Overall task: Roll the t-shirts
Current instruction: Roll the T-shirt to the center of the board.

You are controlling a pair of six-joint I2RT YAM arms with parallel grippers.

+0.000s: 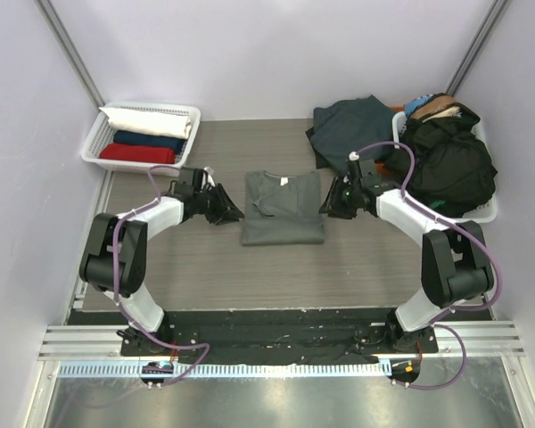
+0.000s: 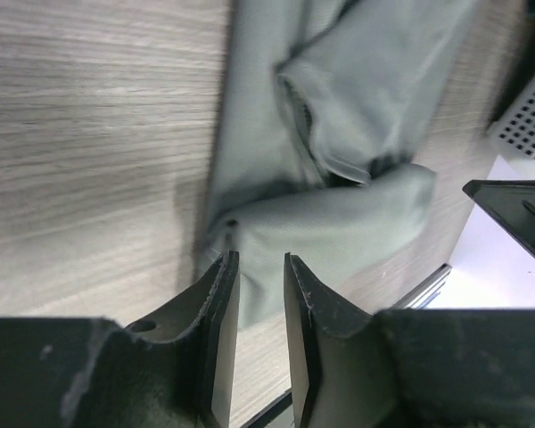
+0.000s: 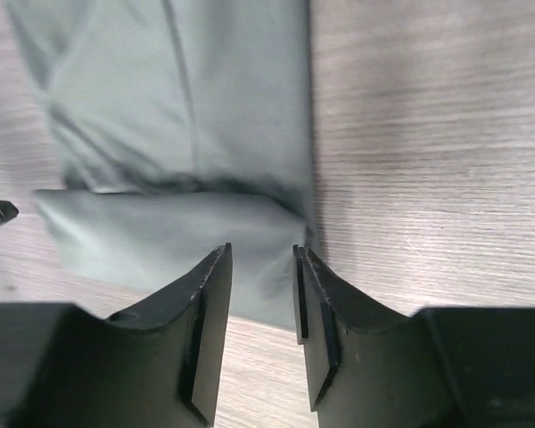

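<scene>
While three rolled shirts [image 1: 147, 135] lie in the left basket [image 1: 96, 143], the grey-green shirt [image 1: 283, 209] lies mid-worktop [image 1: 250, 267], sides folded in, not yet rolled; a heap [image 1: 446, 156] waits at right. Left hand [image 1: 232, 210] and right hand [image 1: 328, 205] flank its side edges, jaws part open, gripping nothing. Bare worktop nearer the arms leaves rolling room

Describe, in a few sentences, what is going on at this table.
Two robot arms are working on a grey-green t-shirt lying folded on the table. The left gripper and right gripper sit at its opposite edges, jaws apart, holding nothing. Three rolled shirts lie in the left basket; unrolled clothes are heaped in the right basket.
</scene>
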